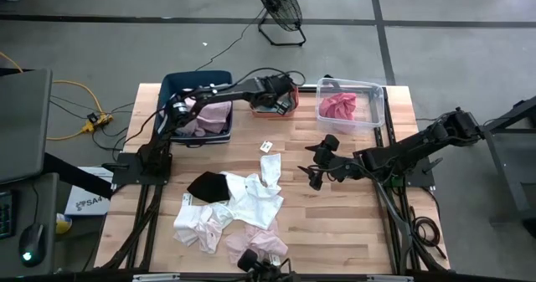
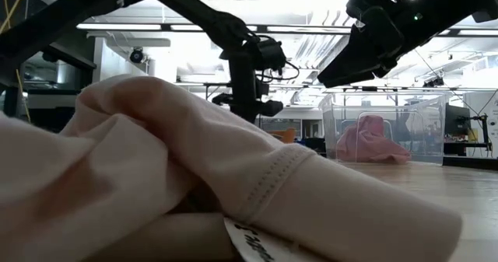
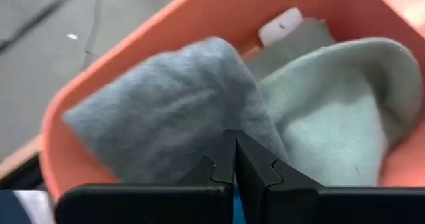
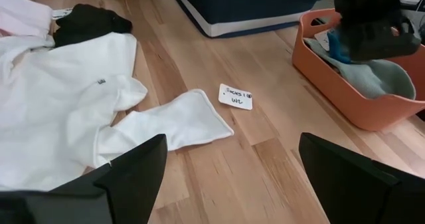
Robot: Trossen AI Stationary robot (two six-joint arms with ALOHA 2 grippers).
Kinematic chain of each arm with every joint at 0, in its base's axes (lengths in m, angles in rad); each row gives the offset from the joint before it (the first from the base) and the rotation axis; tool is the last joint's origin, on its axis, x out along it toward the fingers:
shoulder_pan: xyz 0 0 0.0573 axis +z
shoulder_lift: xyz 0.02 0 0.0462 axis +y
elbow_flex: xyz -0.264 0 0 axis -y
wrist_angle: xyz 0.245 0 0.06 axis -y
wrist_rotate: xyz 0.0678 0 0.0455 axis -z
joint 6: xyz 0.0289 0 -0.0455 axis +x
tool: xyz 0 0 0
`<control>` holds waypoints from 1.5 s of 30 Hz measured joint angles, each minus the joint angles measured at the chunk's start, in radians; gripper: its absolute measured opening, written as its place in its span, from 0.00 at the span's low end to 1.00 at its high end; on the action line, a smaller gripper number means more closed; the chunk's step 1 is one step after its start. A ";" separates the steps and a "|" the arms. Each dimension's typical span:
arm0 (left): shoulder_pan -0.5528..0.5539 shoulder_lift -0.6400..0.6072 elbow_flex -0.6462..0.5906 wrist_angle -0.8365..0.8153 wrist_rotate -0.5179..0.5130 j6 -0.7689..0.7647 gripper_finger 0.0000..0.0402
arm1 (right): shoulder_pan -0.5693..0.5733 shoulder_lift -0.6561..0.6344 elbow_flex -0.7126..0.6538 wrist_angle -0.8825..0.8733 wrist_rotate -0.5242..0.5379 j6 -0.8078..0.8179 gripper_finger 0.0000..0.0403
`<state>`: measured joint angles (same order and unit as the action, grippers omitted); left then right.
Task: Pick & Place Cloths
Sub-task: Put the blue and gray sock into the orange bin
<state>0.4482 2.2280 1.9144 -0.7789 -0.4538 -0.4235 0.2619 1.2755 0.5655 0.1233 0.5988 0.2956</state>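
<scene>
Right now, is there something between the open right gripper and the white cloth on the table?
Nothing visible. The right gripper is open, and only bare table lies between it and the white cloth. A small paper tag lies off to one side.

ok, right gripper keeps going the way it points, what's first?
Probably the white garment on the table; the open right gripper aims over its sleeve. The paper tag lies just beyond. Depth is unclear.
</scene>
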 joint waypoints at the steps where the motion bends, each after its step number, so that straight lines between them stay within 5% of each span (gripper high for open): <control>1: 0.005 0.000 0.000 -0.003 0.027 0.000 0.00 | 0.000 0.000 0.000 0.000 0.000 0.000 0.83; 8: 0.017 -0.042 0.000 -0.055 0.068 0.001 0.00 | 0.000 0.000 0.000 -0.001 0.000 0.000 0.83; 15: 0.002 -0.092 0.002 -0.042 -0.144 0.024 0.00 | 0.000 0.000 0.000 0.000 0.001 0.003 0.83; 19: 0.011 -0.077 0.002 -0.013 -0.180 0.027 0.00 | 0.000 0.000 0.000 0.000 0.001 0.022 0.83; 27: 0.055 -0.022 0.002 0.015 -0.121 0.021 0.00 | 0.000 0.000 0.000 -0.007 0.001 0.017 0.83; 39: 0.062 -0.023 0.004 -0.035 0.096 -0.003 0.00 | 0.000 0.000 0.000 -0.008 0.000 0.017 0.83; 45: 0.058 -0.040 0.142 -0.185 0.168 0.059 0.00 | 0.000 0.000 0.000 -0.014 0.000 0.017 0.83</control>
<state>0.5064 2.1877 2.0564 -0.9641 -0.2855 -0.3642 0.2619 1.2755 0.5655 0.1091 0.5987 0.3122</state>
